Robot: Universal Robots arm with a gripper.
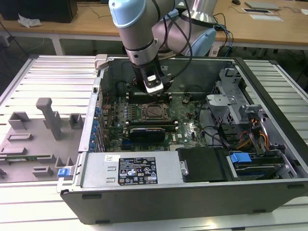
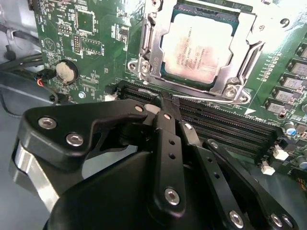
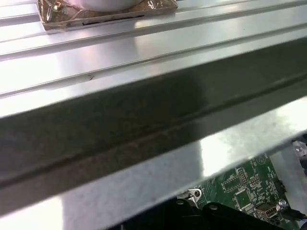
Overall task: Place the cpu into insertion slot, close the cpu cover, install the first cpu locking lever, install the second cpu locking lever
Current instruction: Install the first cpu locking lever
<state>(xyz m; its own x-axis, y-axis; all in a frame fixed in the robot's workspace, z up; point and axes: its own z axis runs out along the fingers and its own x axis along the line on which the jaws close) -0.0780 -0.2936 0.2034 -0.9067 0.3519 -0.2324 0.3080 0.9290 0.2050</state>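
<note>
The cpu [image 2: 199, 45], pale silvery with print on top, lies in the insertion slot [image 1: 154, 111] on the green board. The silver cpu cover [image 2: 152, 52] is folded down around it, its window framing the chip. A thin silver locking lever [image 2: 211, 98] runs along the socket edge nearest my gripper. My gripper [image 2: 164, 99] has its black fingers [image 2: 168, 143] pressed together, with the tips at the end of that lever. Whether they pinch the lever I cannot tell. In the exterior view my gripper [image 1: 155, 89] hangs just behind the socket inside the open computer case.
Long black memory slots [image 2: 225, 129] lie between my gripper and the socket. A coin battery [image 2: 66, 72] sits on the board. The case wall [image 3: 144, 120] stands close by. A drive cage [image 1: 231, 96], a power supply [image 1: 134, 168] and a grey fixture tray [image 1: 33, 139] surround the work.
</note>
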